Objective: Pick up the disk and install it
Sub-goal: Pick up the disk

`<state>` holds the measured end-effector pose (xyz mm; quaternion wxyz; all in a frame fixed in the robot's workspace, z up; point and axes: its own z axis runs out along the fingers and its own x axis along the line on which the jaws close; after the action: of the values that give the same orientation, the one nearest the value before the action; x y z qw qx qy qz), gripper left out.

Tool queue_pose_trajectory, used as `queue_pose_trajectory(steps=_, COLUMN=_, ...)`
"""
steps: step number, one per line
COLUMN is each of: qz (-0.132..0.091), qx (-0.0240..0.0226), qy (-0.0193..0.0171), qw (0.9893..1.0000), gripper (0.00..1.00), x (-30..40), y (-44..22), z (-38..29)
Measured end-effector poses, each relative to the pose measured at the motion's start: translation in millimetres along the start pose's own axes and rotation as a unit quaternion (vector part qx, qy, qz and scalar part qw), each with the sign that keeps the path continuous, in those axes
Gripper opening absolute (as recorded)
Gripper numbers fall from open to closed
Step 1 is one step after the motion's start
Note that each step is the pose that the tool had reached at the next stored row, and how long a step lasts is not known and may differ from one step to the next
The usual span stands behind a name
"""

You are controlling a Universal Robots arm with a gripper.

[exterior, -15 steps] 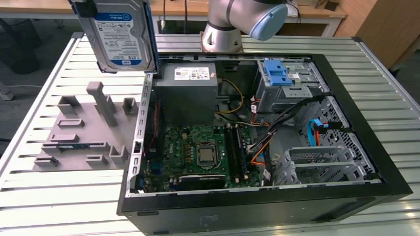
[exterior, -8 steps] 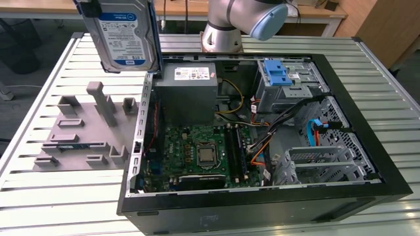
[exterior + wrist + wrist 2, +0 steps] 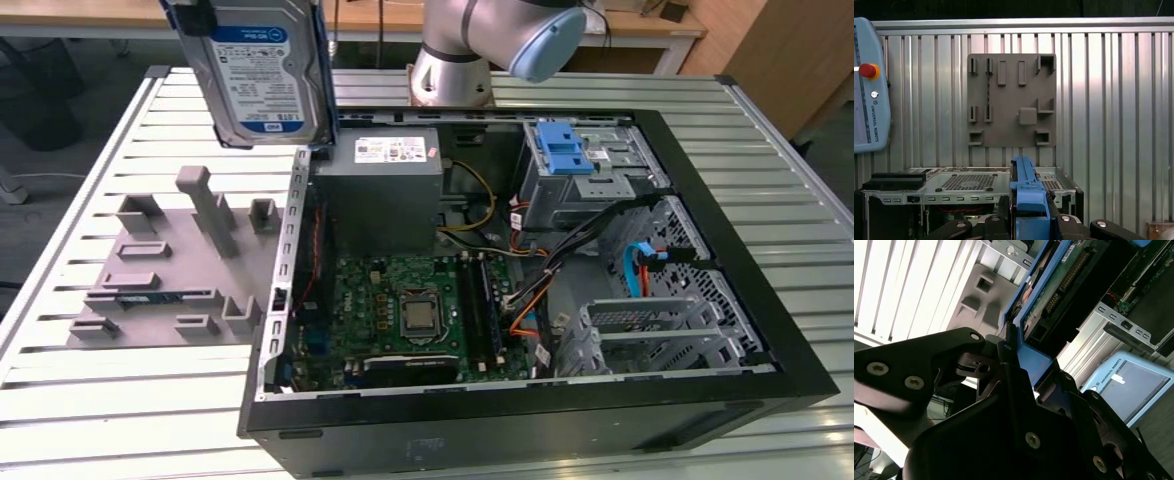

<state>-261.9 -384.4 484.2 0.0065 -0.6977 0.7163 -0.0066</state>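
In the exterior view, a grey fixture plate (image 3: 160,270) is lying on the slatted counter (image 3: 80,400) at the left. Above its far edge the disk (image 3: 260,75) is hanging upright in the air, label facing the camera, near the far corner of the open computer case (image 3: 534,420). In the second wrist view the black fingers (image 3: 1004,360) are clamping closed on the disk's blue carrier frame (image 3: 1041,365). Farther right, a light-blue latch (image 3: 563,150) is sitting on the case's drive cage.
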Motion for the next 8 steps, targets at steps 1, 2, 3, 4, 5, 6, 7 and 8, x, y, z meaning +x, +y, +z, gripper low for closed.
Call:
queue_pose_trajectory(steps=1, qz=0.000, qx=0.0000, qy=0.0000, qw=1.0000, gripper=0.36, x=-0.1, y=-1.0, z=0.0)
queue_pose_trajectory(steps=2, qz=0.000, qx=0.0000, qy=0.0000, qw=1.0000, gripper=0.36, x=-0.1, y=-1.9, z=0.0)
queue_pose_trajectory(steps=3, qz=0.000, qx=0.0000, qy=0.0000, qw=1.0000, gripper=0.36, x=-0.1, y=-2.8, z=0.1)
queue_pose_trajectory(steps=4, qz=0.000, qx=0.0000, qy=0.0000, qw=1.0000, gripper=0.36, x=-0.1, y=-3.7, z=0.1)
queue_pose_trajectory(steps=5, qz=0.000, qx=0.0000, qy=0.0000, qw=1.0000, gripper=0.36, x=-0.1, y=-4.6, z=0.1)
queue_pose_trajectory(steps=6, qz=0.000, qx=0.0000, qy=0.0000, qw=1.0000, gripper=0.36, x=-0.2, y=-5.5, z=0.1)
queue_pose_trajectory(steps=7, qz=0.000, qx=0.0000, qy=0.0000, qw=1.0000, gripper=0.36, x=-0.2, y=-6.4, z=0.1)
queue_pose_trajectory(steps=8, qz=0.000, qx=0.0000, qy=0.0000, qw=1.0000, gripper=0.36, x=-0.3, y=-9.3, z=0.2)
